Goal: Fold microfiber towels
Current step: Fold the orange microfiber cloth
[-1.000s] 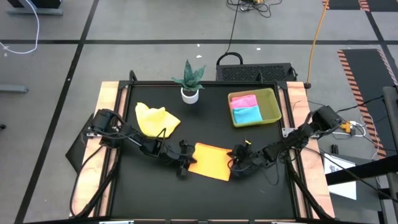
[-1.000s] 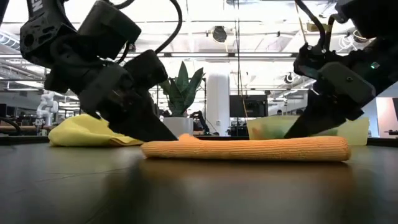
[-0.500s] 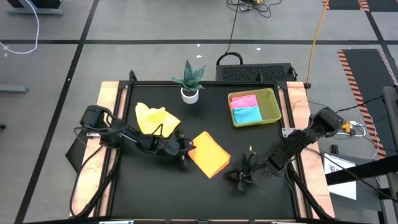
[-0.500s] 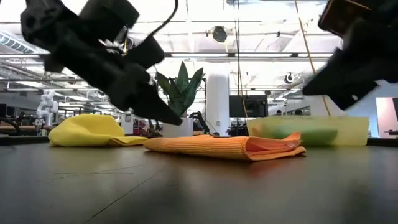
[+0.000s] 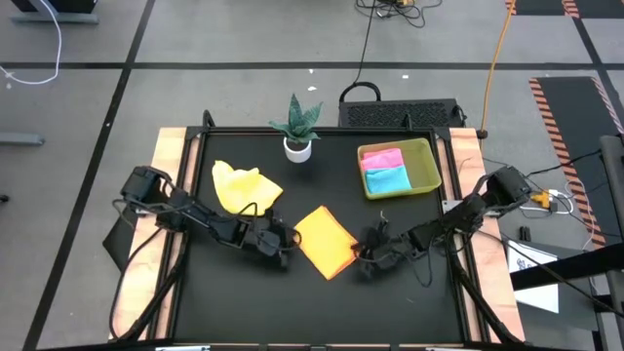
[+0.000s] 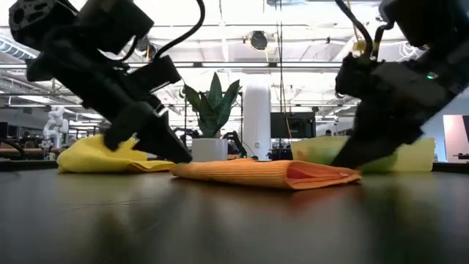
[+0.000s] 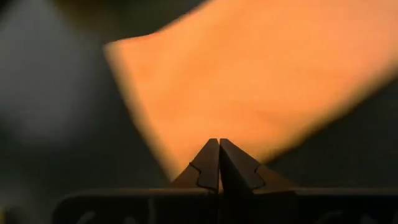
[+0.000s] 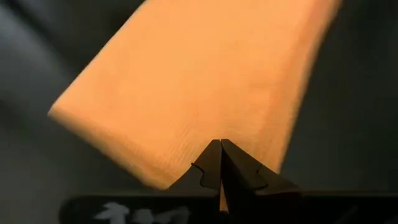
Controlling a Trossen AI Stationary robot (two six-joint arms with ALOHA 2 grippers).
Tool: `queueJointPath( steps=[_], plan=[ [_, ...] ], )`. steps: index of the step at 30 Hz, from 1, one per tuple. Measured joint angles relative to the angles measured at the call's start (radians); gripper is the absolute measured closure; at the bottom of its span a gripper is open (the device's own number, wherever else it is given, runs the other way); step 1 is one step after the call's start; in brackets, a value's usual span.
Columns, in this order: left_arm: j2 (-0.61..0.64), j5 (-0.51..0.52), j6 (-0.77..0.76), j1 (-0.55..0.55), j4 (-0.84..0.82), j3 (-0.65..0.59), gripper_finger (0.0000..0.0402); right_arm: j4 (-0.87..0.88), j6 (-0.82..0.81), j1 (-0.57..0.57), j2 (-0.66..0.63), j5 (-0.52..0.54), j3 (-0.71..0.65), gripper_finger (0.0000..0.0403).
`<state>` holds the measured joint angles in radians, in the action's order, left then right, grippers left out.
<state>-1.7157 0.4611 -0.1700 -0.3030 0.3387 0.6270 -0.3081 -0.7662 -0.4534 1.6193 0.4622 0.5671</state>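
A folded orange towel (image 5: 327, 241) lies flat on the black table, set at a slant; in the low view (image 6: 264, 173) its layers gape at one end. My left gripper (image 5: 286, 246) is shut, low at the towel's left edge (image 7: 161, 149). My right gripper (image 5: 361, 255) is shut, low at the towel's right edge (image 8: 186, 162). A crumpled yellow towel (image 5: 244, 187) lies at the far left. A pink towel (image 5: 382, 158) and a light blue towel (image 5: 388, 179) lie in the tray. My left gripper's shut fingertips (image 7: 211, 155) stand at the orange towel's left edge, slanting down from the table's left; I cannot tell whether they touch it. My right gripper's shut fingertips (image 8: 214, 155) stand at its right edge, slanting down from the right; I cannot tell whether they touch it.
A yellow-green tray (image 5: 427, 166) stands at the far right. A small potted plant (image 5: 297, 127) stands at the far middle. The table's wooden side rails (image 5: 174, 166) run along both sides.
The orange towel has turned about on the table from lying square to lying at a slant, and has slid a little toward the far edge. My right gripper went off toward the near edge, then came back to the towel's right edge. My left gripper stayed at its left edge.
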Motion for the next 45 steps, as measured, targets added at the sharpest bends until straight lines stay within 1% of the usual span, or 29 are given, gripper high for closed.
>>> queueJointPath(
  steps=[2, 3, 4, 6, 9, 11, 13, 15, 17, 20, 22, 24, 25, 27, 29, 31, 33, 36, 39, 41, 43, 45],
  plan=[
    [0.0, 0.077, 0.011, 0.014, 0.0, 0.0, 0.0385, -0.025, -0.027, -0.018, 0.021, -0.075, 0.0, 0.0403],
    [0.0, 0.096, 0.015, 0.022, 0.004, 0.0, 0.0385, -0.049, -0.041, -0.032, 0.033, -0.11, 0.0, 0.0403],
    [0.0, 0.103, 0.015, 0.029, 0.003, 0.0, 0.0385, -0.078, -0.057, -0.047, 0.045, -0.142, 0.0, 0.0403],
    [0.0, 0.105, 0.01, 0.037, 0.001, 0.0, 0.0385, -0.137, -0.068, -0.081, 0.067, -0.172, 0.0, 0.0403],
    [0.009, 0.078, -0.003, 0.031, 0.016, 0.0, 0.0385, -0.234, -0.019, -0.13, 0.075, -0.17, -0.001, 0.0403],
    [0.011, 0.008, -0.018, 0.024, 0.057, 0.001, 0.0385, -0.342, 0.049, -0.152, 0.07, -0.155, -0.001, 0.0403],
    [0.011, -0.104, -0.026, 0.019, 0.085, 0.001, 0.0385, -0.437, 0.124, -0.162, 0.064, -0.15, 0.0, 0.0403],
    [0.008, -0.211, -0.035, 0.019, 0.11, 0.001, 0.0385, -0.457, 0.15, -0.153, 0.065, -0.125, 0.001, 0.0403],
    [-0.001, -0.251, -0.042, 0.019, 0.104, 0.002, 0.0385, -0.415, 0.134, -0.128, 0.065, -0.096, 0.0, 0.0403],
    [-0.017, -0.226, -0.043, 0.023, 0.085, 0.001, 0.0385, -0.268, 0.046, -0.09, 0.066, -0.092, 0.0, 0.0403],
    [-0.035, -0.151, -0.027, 0.028, 0.082, 0.001, 0.0385, -0.176, -0.016, -0.079, 0.067, -0.096, -0.001, 0.0403],
    [-0.063, -0.056, 0.011, 0.045, 0.123, 0.0, 0.0385, -0.151, -0.056, -0.081, 0.075, -0.1, -0.001, 0.0403],
    [-0.08, -0.024, 0.037, 0.06, 0.153, 0.002, 0.0385, -0.158, -0.059, -0.087, 0.082, -0.106, 0.0, 0.0403],
    [-0.103, 0.001, 0.09, 0.09, 0.191, -0.001, 0.0385, -0.221, -0.052, -0.105, 0.106, -0.14, 0.0, 0.0403],
    [-0.11, 0.001, 0.124, 0.12, 0.235, 0.0, 0.0385, -0.296, -0.03, -0.121, 0.135, -0.184, 0.0, 0.0403],
    [-0.094, -0.001, 0.129, 0.138, 0.235, 0.0, 0.0385, -0.363, -0.003, -0.133, 0.155, -0.236, 0.0, 0.0403],
    [-0.064, -0.008, 0.132, 0.139, 0.233, 0.0, 0.0385, -0.4, 0.049, -0.144, 0.159, -0.249, 0.0, 0.0403],
    [-0.005, -0.044, 0.121, 0.118, 0.233, 0.001, 0.0385, -0.487, 0.134, -0.153, 0.153, -0.18, 0.0, 0.0403],
    [0.013, -0.161, 0.107, 0.092, 0.262, 0.002, 0.0385, -0.528, 0.166, -0.128, 0.151, -0.025, 0.0, 0.0403],
    [0.012, -0.237, 0.104, 0.075, 0.271, 0.001, 0.0385, -0.503, 0.153, -0.095, 0.151, 0.048, 0.0, 0.0403],
    [-0.011, -0.258, 0.088, 0.062, 0.288, 0.002, 0.0385, -0.448, 0.128, -0.053, 0.151, 0.063, 0.0, 0.0403],
    [-0.041, -0.248, 0.079, 0.052, 0.278, 0.0, 0.0385, -0.38, 0.09, -0.01, 0.151, 0.062, 0.0, 0.0403]
  ],
)
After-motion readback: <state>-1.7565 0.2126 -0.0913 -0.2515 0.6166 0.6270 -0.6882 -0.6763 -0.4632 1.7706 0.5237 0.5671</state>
